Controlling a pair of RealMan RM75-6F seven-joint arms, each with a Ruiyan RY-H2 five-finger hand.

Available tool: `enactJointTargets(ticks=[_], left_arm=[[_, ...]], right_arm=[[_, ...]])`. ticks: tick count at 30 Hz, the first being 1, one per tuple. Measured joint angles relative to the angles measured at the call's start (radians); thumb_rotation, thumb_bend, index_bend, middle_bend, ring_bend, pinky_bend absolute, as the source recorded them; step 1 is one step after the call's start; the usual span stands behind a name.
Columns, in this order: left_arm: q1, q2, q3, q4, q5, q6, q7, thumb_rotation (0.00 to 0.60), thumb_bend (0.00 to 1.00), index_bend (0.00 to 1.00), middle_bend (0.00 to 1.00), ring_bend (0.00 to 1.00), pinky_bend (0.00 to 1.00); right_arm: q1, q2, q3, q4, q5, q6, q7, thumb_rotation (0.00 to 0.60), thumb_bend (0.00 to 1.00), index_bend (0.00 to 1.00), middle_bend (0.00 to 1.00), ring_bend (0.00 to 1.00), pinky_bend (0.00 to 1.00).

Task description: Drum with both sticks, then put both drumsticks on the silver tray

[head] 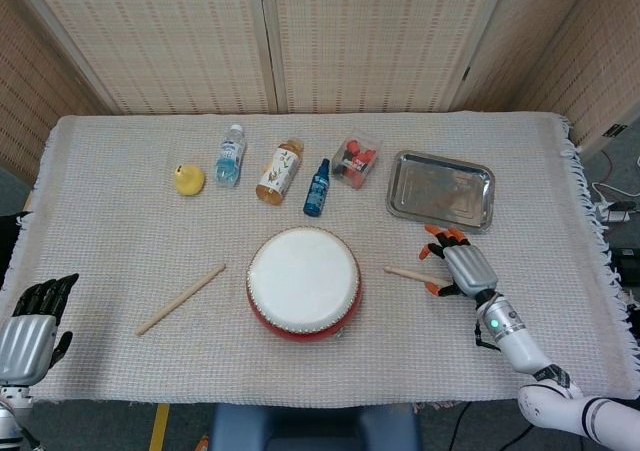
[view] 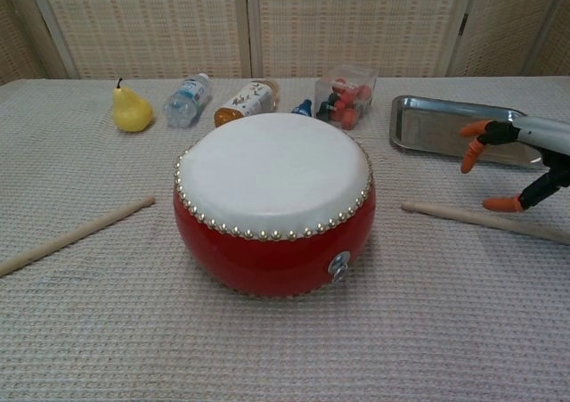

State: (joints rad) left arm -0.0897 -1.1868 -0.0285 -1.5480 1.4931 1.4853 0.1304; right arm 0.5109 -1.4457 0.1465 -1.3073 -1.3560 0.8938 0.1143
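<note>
Hovering with fingers spread and empty, the right hand [head: 462,267] faces a light, stiff drumstick [view: 485,221]; grip mid-shaft.

Wooden drumsticks [head: 181,299] [head: 404,272] flank red drum [head: 303,282]; tray [head: 441,190] seemingly bare

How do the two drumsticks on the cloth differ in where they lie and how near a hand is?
The left drumstick lies fully in sight, slanting away from the drum; no hand is near. The right drumstick lies partly under the right hand, spread just above. Both rest on the cloth.
</note>
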Motion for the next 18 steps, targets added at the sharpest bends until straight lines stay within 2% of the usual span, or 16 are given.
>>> enactJointTargets(ticks=[6, 18], left_arm=[[0.003, -0.001, 0.004, 0.007, -0.004, -0.006, -0.008, 0.6, 0.29, 0.06, 0.11, 0.1, 0.12], [-0.002, -0.008, 0.001, 0.02, -0.006, -0.016, -0.019, 0.6, 0.29, 0.06, 0.11, 0.1, 0.12]], right_arm=[[0.026, -0.074, 0.0, 0.069, 0.057, -0.021, -0.104, 0.6, 0.27, 0.44, 0.08, 0.0, 0.0], [0.069, -0.153, -0.003, 0.151, 0.096, -0.064, -0.13, 0.6, 0.27, 0.45, 0.08, 0.0, 0.0]])
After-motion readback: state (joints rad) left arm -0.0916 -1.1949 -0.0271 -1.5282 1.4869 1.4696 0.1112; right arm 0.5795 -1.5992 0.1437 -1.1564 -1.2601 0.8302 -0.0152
